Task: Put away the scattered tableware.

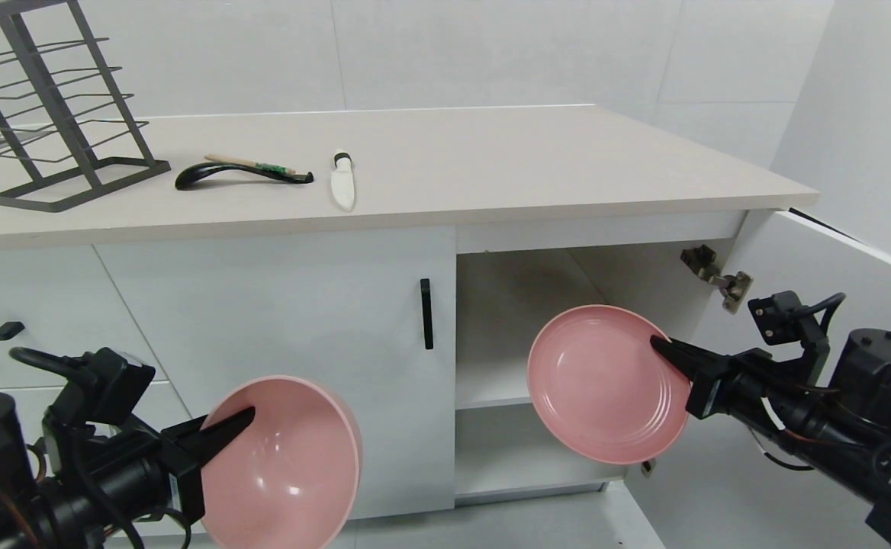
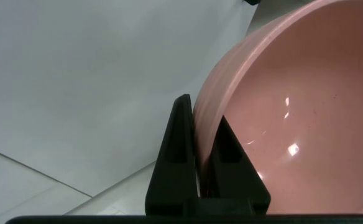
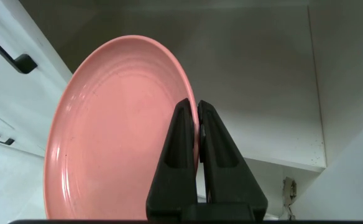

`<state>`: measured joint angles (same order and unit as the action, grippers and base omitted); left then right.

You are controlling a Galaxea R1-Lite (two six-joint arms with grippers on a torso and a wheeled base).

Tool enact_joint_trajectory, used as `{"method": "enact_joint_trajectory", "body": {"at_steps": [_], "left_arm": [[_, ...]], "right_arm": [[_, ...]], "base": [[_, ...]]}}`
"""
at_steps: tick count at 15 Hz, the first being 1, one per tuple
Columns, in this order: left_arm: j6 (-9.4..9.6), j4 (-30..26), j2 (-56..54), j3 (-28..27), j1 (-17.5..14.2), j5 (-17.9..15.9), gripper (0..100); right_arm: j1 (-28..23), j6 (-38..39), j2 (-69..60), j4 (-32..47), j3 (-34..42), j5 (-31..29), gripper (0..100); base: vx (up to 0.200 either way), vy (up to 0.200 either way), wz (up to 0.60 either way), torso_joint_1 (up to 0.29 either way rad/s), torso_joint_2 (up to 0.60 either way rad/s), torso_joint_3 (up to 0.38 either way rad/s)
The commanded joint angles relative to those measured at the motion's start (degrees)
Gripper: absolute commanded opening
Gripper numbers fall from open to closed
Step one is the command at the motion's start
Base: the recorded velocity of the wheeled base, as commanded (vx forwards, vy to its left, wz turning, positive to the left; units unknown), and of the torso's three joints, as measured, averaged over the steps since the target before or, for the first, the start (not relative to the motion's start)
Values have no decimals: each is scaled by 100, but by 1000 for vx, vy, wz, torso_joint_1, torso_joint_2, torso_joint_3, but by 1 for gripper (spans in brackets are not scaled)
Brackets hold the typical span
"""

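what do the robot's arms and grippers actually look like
Both arms are black, made of rounded cylindrical joints with loose black cables looping along them. A small boxy module sits above each wrist. The left gripper and right gripper are plain matte black, each with two long fingers tapering to narrow wedge points.

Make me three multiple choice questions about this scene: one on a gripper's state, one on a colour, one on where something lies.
1. The right gripper is: A open and empty; B shut on the plate; C shut on a cup.
2. The bowl is: A white; B pink; C black.
3. The spoon lies: A in the bowl; B on the plate; C on the counter.

Answers: 1 B, it clamps the plate's rim. 2 B, the bowl is pink inside and out. 3 C, the spoon rests flat on the counter.
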<state>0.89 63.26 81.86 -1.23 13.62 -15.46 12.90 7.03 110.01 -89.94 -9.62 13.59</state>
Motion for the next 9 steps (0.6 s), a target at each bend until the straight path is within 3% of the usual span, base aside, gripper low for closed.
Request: {"method": "enact_joint_trajectory", "body": {"at_steps": [1, 2, 5, 9], "left_arm": [[8, 2, 14, 0, 1, -1, 0], [8, 2, 32, 0, 1, -1, 0], [25, 11, 41, 18, 1, -1, 0], [104, 73, 58, 97, 1, -1, 0]], "right_arm": [[2, 0, 38, -6, -5, -6, 0], [2, 0, 38, -6, -5, 3, 0], [2, 0, 82, -6, -5, -6, 0], [11, 0, 109, -6, 21, -6, 0]], "base": [[0, 0, 0, 0, 0, 0], [0, 0, 0, 0, 0, 0], [200, 0, 0, -4, -1, 7], [0, 0, 0, 0, 0, 0]]}}
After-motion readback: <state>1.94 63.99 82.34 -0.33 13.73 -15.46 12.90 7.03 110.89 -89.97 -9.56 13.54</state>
